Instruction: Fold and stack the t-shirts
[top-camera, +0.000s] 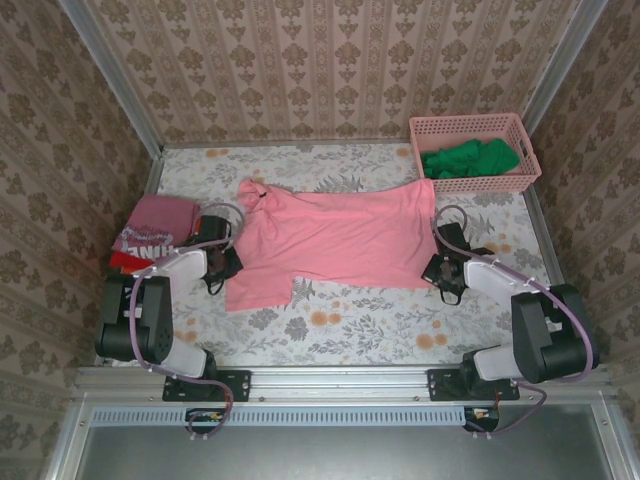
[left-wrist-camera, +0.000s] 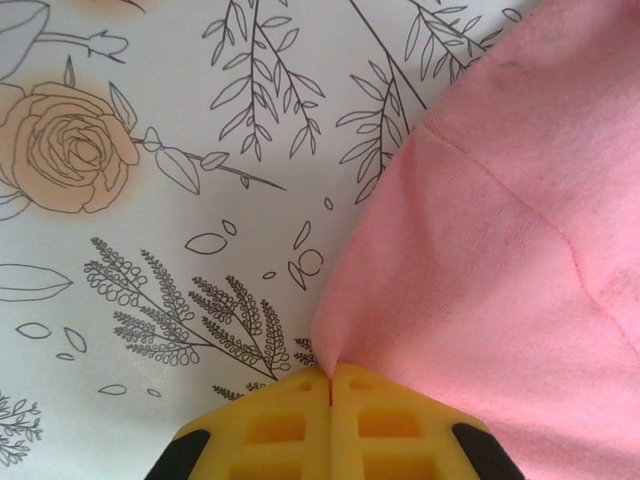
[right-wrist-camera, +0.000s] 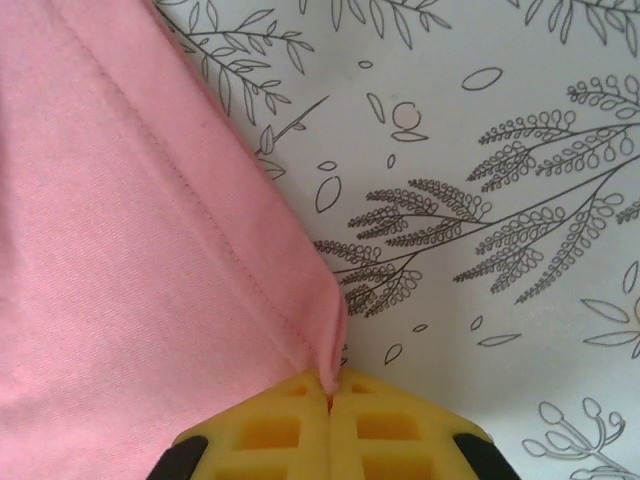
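Both claws clamped tight — L claw (left-wrist-camera: 330, 378) & R claw (right-wrist-camera: 329, 380) each pinching salmon-pink t-shirt (top-camera: 340, 235) edge.

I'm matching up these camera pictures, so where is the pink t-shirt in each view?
Top external: pink t-shirt spread flat mid-table.
Left wrist: pink t-shirt on the right, its edge pinched in the left end effector.
Right wrist: pink t-shirt on the left, its corner pinched in the right end effector.
Shared landmark: flower-print table cover.

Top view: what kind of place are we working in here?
Likely a mock laundry booth, not a real home: wallpapered walls in metal framing, a flowered table, a pink basket of clothes.
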